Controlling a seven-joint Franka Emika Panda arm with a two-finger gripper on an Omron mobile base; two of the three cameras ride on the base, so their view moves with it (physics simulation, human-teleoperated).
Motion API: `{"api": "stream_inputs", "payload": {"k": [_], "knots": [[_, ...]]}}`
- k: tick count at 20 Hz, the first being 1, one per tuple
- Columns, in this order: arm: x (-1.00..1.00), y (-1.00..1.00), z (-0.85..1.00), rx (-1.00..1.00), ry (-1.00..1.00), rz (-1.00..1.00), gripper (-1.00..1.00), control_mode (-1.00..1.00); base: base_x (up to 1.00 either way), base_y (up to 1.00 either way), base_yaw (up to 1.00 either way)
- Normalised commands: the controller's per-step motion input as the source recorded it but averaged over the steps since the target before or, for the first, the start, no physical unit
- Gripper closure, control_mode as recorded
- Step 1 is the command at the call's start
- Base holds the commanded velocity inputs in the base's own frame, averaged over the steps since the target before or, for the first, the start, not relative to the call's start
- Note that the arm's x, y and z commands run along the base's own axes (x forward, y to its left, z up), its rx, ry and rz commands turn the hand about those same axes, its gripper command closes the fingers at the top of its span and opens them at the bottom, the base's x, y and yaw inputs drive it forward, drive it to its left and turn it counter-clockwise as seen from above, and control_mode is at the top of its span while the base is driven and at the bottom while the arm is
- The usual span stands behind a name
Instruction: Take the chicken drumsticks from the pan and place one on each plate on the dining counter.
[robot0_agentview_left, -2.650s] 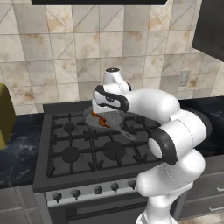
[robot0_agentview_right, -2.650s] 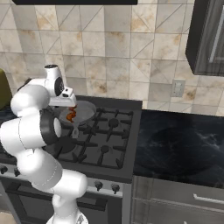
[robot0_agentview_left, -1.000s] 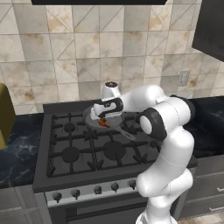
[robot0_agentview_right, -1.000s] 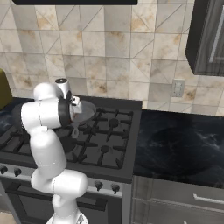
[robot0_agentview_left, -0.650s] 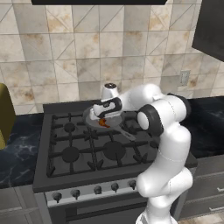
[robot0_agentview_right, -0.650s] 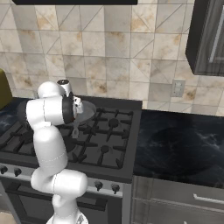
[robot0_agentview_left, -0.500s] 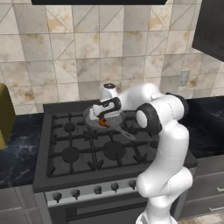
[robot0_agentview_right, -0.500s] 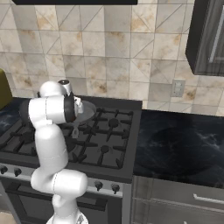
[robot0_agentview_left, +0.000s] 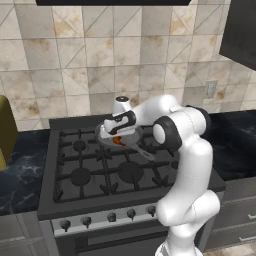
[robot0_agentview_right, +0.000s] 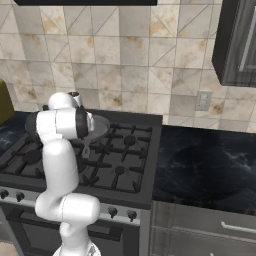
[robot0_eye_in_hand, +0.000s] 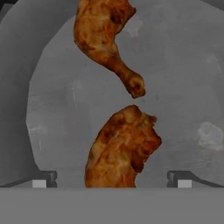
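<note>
two orange-brown club-shaped chicken drumsticks (robot0_eye_in_hand: 122, 153) are lying end to end in the round grey metal frying pan (robot0_eye_in_hand: 183, 87), glistening and crispy-looking. the gripper (robot0_eye_in_hand: 111, 186) is hovering spread wide over the nearer one.

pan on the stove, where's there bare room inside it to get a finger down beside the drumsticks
In the hand view the pan floor lies bare on both sides of the two drumsticks: a wide patch on the right and another on the left. The middle is crowded: the near drumstick sits between the open gripper tips, the far drumstick almost touching it.
</note>
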Motion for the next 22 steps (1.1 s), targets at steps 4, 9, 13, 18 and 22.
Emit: {"api": "stream_inputs", "payload": {"k": [4,9,13,18,22], "knots": [[0.00,0.00,-0.18,0.00,0.07,0.00,-1.00,-1.00,0.00,0.00,0.00],[0.03,0.00,-0.20,0.00,0.04,0.00,-1.00,-1.00,0.00,0.00,0.00],[0.08,-0.01,-0.19,0.00,0.00,0.00,-1.00,-1.00,0.00,0.00,0.00],[0.03,0.00,-0.14,0.00,0.01,0.00,-1.00,-1.00,0.00,0.00,0.00],[0.00,0.00,-0.13,0.00,0.03,0.00,1.00,-1.00,0.00,0.00,0.00]]}}
